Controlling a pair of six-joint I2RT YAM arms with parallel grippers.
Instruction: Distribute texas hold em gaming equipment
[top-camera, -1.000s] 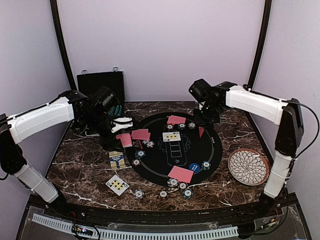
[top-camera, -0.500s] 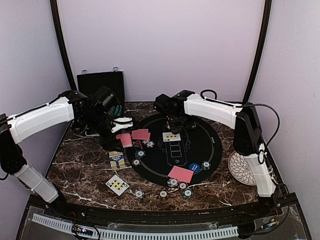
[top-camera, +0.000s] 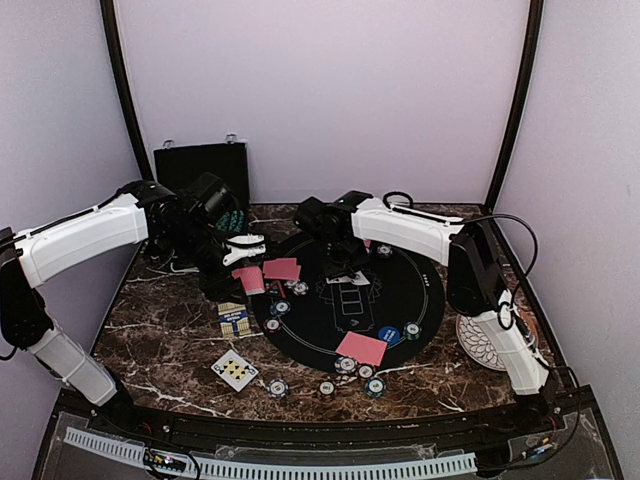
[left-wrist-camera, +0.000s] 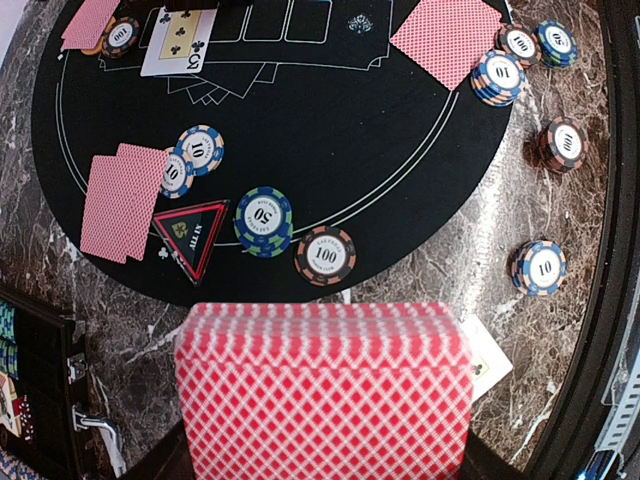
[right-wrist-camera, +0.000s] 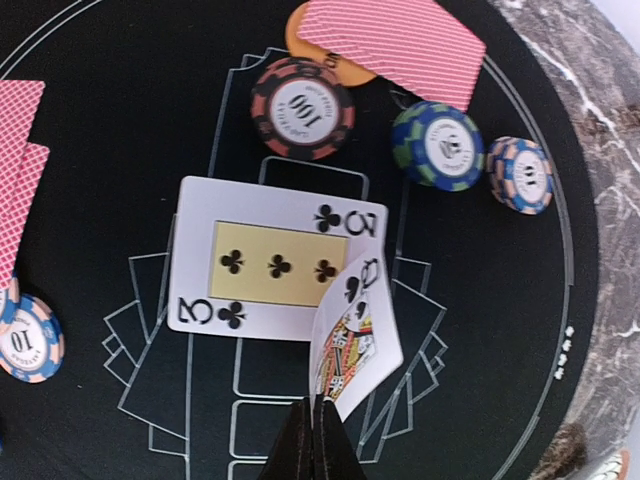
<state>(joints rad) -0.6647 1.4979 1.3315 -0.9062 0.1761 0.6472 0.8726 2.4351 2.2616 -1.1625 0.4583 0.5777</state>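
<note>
My left gripper is shut on a thick deck of red-backed playing cards, held above the marble just left of the black round mat; the deck hides its fingers. Over the mat's middle, my right gripper is shut on a corner of a face-up queen of clubs, which curls up beside a flat three of clubs. Chips and an orange button lie by a red-backed pair. A triangle marker lies near a fifty chip.
A black hard case stands at the back left. A petal-patterned plate sits at the right, partly behind my right arm. A card box, a face-up card and loose chips lie on the marble near the front.
My right arm has swung left from the mat's back right edge to over its middle. The left arm and its deck have not moved.
</note>
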